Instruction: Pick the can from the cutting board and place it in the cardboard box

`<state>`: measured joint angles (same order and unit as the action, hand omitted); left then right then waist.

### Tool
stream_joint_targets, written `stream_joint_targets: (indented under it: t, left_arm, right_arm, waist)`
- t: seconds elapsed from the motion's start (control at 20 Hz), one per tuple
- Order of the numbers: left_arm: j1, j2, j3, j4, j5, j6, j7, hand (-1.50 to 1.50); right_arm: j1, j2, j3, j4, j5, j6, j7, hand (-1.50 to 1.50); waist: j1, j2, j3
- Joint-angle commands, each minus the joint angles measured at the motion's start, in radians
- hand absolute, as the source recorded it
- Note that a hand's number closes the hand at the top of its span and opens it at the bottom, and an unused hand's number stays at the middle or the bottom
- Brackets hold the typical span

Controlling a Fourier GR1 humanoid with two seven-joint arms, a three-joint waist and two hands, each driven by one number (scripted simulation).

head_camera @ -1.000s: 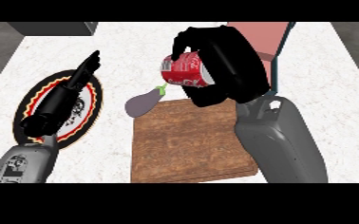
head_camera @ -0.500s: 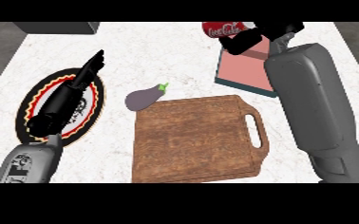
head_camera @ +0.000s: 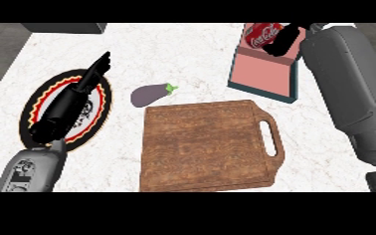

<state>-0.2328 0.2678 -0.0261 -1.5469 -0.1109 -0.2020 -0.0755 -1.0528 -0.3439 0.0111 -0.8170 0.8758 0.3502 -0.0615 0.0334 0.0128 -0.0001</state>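
A red can (head_camera: 261, 36) with white lettering sits at the far end of the pink cardboard box (head_camera: 261, 75), at the upper right. My right hand (head_camera: 285, 43) is curled round the can's right side, partly hiding it. The wooden cutting board (head_camera: 207, 145) lies bare in the middle, its handle slot to the right. My left hand (head_camera: 75, 98) rests open with straight fingers over the round plate (head_camera: 34, 103) at the left.
A purple eggplant (head_camera: 151, 94) lies on the marble counter just beyond the board's far left corner. My right forearm (head_camera: 345, 82) stretches along the right edge. A dark object (head_camera: 62, 27) shows at the upper left.
My right hand has carried the can from above the board's far edge to the upper right and down into the box. The left hand has not moved.
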Motion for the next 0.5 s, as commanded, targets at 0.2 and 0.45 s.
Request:
stream_joint_targets:
  t: [0.2,0.45]
  left_arm:
    - [-0.013,-0.007,-0.004,-0.007,0.005,-0.020,0.021,0.00]
    - [-0.027,0.018,0.025,-0.041,0.027,-0.043,0.063,0.00]
  right_arm:
    - [-0.078,-0.104,0.040,0.328,0.073,0.085,-0.193,-1.50]
    - [-0.100,-0.116,0.031,0.379,0.038,0.142,-0.408,-1.50]
  waist:
    - [0.013,0.003,0.001]
    - [0.010,0.001,0.001]
